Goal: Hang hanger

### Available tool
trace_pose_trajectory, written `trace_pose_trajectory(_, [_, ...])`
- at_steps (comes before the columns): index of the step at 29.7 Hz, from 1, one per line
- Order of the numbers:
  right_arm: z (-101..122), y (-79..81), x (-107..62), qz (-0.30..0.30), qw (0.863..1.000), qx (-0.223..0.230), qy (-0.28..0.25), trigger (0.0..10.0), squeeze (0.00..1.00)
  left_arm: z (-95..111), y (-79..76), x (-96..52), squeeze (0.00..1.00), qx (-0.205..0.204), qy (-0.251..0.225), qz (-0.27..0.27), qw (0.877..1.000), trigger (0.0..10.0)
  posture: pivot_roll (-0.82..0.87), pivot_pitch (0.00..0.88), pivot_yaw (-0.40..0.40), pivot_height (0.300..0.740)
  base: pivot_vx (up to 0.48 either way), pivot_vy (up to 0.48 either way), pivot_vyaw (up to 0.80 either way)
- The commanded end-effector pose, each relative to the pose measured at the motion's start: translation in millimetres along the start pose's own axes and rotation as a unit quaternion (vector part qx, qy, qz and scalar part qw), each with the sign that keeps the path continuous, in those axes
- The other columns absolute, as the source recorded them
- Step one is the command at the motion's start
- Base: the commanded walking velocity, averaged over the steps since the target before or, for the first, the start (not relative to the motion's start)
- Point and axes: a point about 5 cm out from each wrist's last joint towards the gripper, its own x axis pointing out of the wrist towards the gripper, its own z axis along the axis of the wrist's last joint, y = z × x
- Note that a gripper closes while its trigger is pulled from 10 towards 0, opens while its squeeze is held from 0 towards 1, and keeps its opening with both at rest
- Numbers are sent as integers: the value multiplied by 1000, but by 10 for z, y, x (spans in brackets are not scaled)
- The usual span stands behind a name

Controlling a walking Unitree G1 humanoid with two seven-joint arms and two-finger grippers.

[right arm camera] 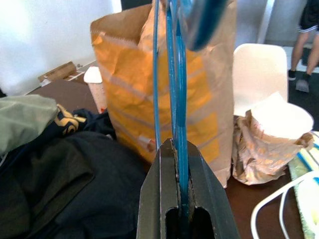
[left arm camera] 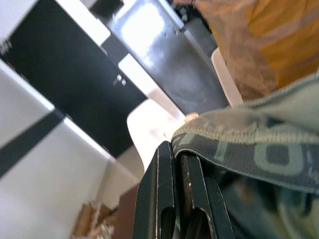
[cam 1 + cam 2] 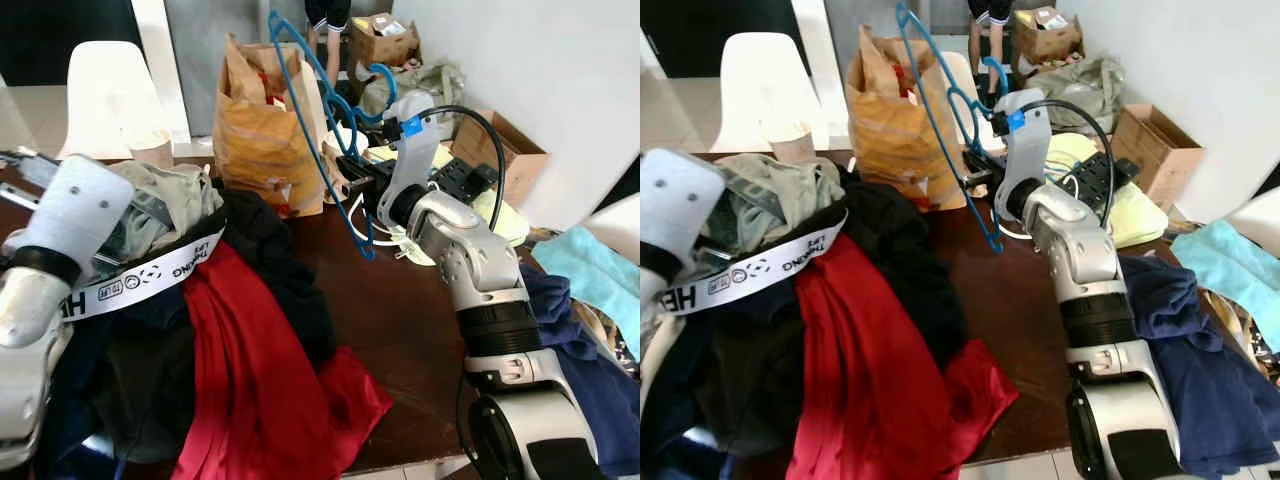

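Observation:
A blue wire hanger [image 3: 322, 120] stands upright over the far side of the dark brown table [image 3: 400, 330], and my right gripper [image 3: 348, 168] is shut on one of its shoulder arms. In the right wrist view the blue hanger wires [image 1: 175, 89] run up from between the shut black fingers [image 1: 160, 189]. My left gripper [image 2: 175, 149] is shut on the olive-green garment [image 2: 259, 144], at its banded edge. That garment [image 3: 170, 200] lies on top of the clothes pile at the left, beside my left arm.
A pile of red [image 3: 250, 380], black and navy clothes covers the left half of the table. An orange paper bag [image 3: 262, 130] stands behind the hanger. White chairs, cardboard boxes [image 3: 510, 150] and a person's legs [image 3: 330, 40] are further back. Blue clothes lie at right.

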Motion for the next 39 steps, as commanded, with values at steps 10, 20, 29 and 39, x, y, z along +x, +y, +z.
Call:
trace_pose_trajectory(10, [162,8,-67,45,995,48,-69,10000,0,564,705,352,0,-106,-113,105,982,0,35,84,-36,740,0,0,0])
trace_pose_trajectory(20, [339,44,-157,108,975,128,-145,10000,0,1580,892,481,0,-262,-313,-39,912,8627,45,66,-15,740,0,0,0])
trace_pose_trajectory(29, [378,96,-187,129,969,136,-162,10000,0,1752,776,426,0,-360,-350,-129,855,10000,55,62,-10,740,0,0,0])
trace_pose_trajectory(39, [372,109,-192,132,967,144,-165,10000,0,1667,807,495,0,-342,-309,-135,877,10000,46,63,-1,740,0,0,0])
